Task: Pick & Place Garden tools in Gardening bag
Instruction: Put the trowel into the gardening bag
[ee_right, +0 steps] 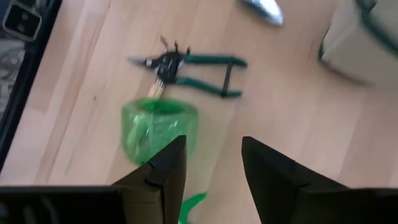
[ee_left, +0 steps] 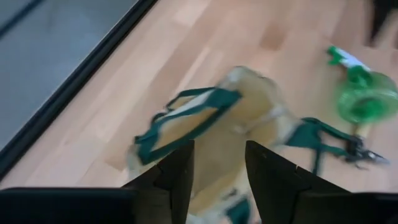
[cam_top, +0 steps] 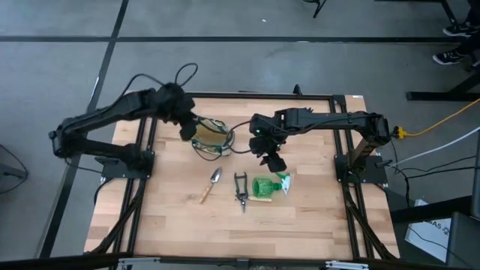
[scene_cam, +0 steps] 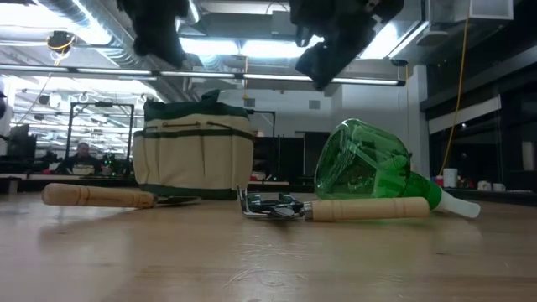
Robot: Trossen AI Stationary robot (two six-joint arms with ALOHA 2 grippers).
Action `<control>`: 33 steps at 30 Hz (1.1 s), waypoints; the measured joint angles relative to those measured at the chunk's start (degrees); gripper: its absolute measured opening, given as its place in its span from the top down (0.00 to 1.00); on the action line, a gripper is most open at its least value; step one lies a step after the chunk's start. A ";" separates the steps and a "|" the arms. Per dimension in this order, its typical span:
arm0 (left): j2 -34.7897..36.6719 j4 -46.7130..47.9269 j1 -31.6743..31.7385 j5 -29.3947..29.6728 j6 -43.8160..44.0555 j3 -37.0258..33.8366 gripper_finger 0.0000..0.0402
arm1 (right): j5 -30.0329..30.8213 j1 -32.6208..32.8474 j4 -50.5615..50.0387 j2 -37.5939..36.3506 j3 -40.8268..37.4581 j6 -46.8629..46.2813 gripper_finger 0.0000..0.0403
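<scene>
Pick step, by the look of it: right jaws [cam_top: 274, 163] hang open just above the spray bottle [cam_top: 266, 187], lying w/ trowel [cam_top: 209, 184] & shears [cam_top: 241, 190] at 6 o'clock of the bag [cam_top: 210, 135]; left jaws [cam_top: 187, 130] open over bag; next: descend, grip bottle.

You had one gardening bag [cam_top: 211, 136] on the counter [cam_top: 300, 225], cream with green straps. Three hand tools lay loose near it: one wooden-handled trowel [cam_top: 211, 183], one pair of pruning shears [cam_top: 241, 190] and one green spray bottle [cam_top: 268, 186]. The low view also showed a second wooden handle [scene_cam: 366, 208] lying in front of the bottle. Two arms were over the counter, each with an empty gripper.
</scene>
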State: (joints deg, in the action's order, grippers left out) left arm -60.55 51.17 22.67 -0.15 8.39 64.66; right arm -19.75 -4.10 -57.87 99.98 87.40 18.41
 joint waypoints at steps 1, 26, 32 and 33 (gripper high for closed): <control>0.74 0.01 -2.41 1.64 0.79 0.00 0.66 | 0.01 0.08 -0.72 -0.26 -0.54 -0.03 0.61; -13.53 -0.16 -53.30 22.97 35.43 -0.74 0.71 | 0.13 10.94 31.88 -22.33 -38.23 -18.52 0.61; -22.17 -0.19 -58.09 22.70 45.31 -0.74 0.71 | 1.67 12.07 38.06 -22.38 -43.00 -23.48 0.61; -23.60 -0.19 -58.41 22.69 46.73 -0.74 0.71 | 2.20 12.09 38.72 -22.38 -43.53 -23.94 0.61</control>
State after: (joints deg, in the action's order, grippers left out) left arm -84.15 50.98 -35.74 22.54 55.13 63.92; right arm -17.55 7.99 -19.16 77.60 43.86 -5.52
